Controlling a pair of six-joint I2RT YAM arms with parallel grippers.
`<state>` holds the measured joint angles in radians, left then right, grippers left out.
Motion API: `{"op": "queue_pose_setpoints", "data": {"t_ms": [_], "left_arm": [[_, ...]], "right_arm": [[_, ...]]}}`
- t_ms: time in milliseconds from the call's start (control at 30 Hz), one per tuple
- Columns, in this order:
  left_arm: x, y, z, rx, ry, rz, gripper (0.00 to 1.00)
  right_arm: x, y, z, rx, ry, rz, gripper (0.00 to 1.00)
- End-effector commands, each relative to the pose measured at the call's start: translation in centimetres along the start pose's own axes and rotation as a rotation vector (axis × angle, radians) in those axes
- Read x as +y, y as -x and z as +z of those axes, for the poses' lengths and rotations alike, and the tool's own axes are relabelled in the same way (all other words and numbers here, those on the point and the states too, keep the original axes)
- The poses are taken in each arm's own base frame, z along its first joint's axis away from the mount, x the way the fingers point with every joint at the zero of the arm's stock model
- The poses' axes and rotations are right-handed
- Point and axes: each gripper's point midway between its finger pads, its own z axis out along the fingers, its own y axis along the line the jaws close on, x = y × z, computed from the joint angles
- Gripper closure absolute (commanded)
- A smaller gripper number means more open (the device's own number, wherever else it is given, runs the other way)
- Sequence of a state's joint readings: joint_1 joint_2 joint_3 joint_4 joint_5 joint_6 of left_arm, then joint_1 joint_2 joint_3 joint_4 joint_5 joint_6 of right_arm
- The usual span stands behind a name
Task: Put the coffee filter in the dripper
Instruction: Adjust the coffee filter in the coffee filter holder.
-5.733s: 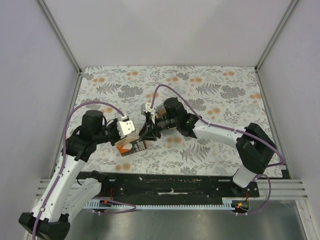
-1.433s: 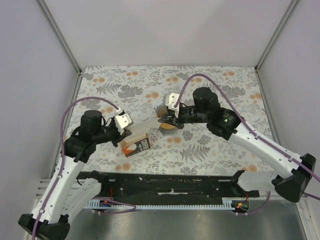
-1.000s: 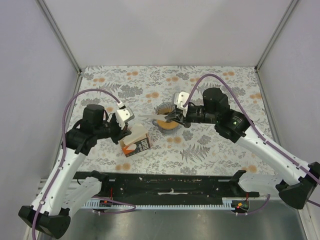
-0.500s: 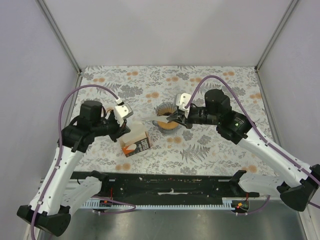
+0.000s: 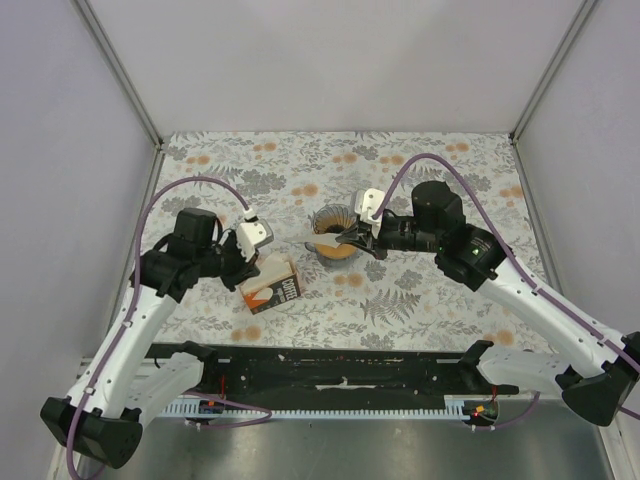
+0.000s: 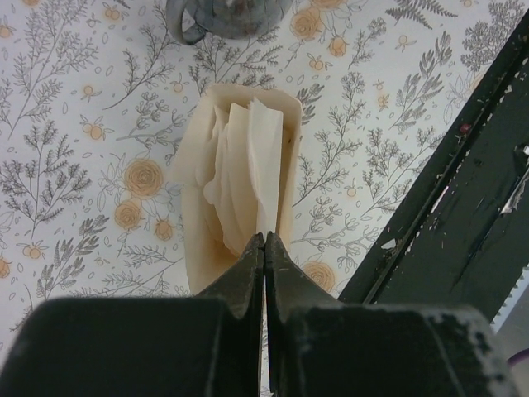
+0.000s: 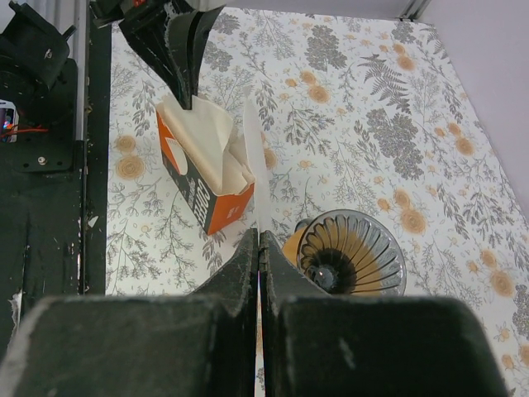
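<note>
1. The coffee filter [image 7: 252,150] hangs edge-on from the right pincer [image 7: 259,241], whose jaws are closed on the paper. It is held just beside the dripper [image 7: 351,252], not in it.
2. The dripper with its tan ring stands on a grey glass server on the flowered bench [image 5: 430,170].
3. The left pincer [image 6: 264,241], jaws shut, meets the paper stack in the open carton [image 7: 198,198]. Whether it grips anything there is unclear.

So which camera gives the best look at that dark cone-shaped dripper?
The right wrist view: the dripper shows nearly whole, ribs and open mouth clear. The top external view shows it small; the left wrist view crops it at the upper edge.
</note>
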<state>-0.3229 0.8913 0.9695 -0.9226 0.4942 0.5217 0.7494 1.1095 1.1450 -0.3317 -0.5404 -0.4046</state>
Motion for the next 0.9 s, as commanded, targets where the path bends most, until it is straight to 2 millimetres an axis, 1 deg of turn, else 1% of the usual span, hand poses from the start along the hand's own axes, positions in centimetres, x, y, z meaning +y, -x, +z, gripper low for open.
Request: {"op": "queue_pose_setpoints", "data": {"t_ms": [0, 167, 233, 400, 433, 467, 533, 600, 667, 733, 867], "left_arm": [[0.0, -1.4, 0.2, 0.051, -0.014, 0.072, 0.98], [0.0, -1.8, 0.7, 0.064, -0.031, 0.069, 0.98], [0.0, -2.4, 1.4, 0.068, -0.04, 0.075, 0.98], [0.7, -3.8, 2.6, 0.09, -0.027, 0.129, 0.97], [0.7, -3.7, 2.6, 0.087, -0.028, 0.134, 0.89], [0.8, -3.7, 2.6, 0.084, -0.024, 0.129, 0.75], [0.6, -2.9, 2.3, 0.062, -0.025, 0.124, 0.53], [0.6, -1.4, 1.6, 0.027, -0.023, 0.132, 0.43], [0.6, 0.1, 0.8, -0.007, -0.019, 0.134, 0.39], [0.3, 1.3, -0.1, -0.036, -0.024, 0.137, 0.37], [-1.0, 4.2, -2.2, -0.105, -0.072, 0.148, 0.37]], "right_arm": [[-0.1, 0.7, -0.4, -0.024, -0.012, -0.011, 1.0], [0.0, 0.6, -0.3, -0.025, -0.007, -0.006, 1.0], [0.0, 0.4, -0.2, -0.022, -0.006, -0.004, 1.0], [0.1, 0.3, -0.4, -0.024, -0.009, -0.003, 1.0], [0.1, 0.3, -0.5, -0.023, -0.011, -0.003, 1.0], [0.2, 0.3, -0.5, -0.023, -0.011, -0.001, 1.0], [0.2, 0.4, -0.6, -0.027, -0.014, -0.004, 1.0], [0.2, 0.3, -0.6, -0.024, -0.013, -0.002, 1.0], [0.2, 0.1, -0.5, -0.021, -0.013, 0.0, 1.0], [0.2, 0.4, -0.5, -0.027, -0.011, -0.002, 1.0], [0.6, 0.9, -1.1, -0.034, 0.006, -0.01, 1.0]]}}
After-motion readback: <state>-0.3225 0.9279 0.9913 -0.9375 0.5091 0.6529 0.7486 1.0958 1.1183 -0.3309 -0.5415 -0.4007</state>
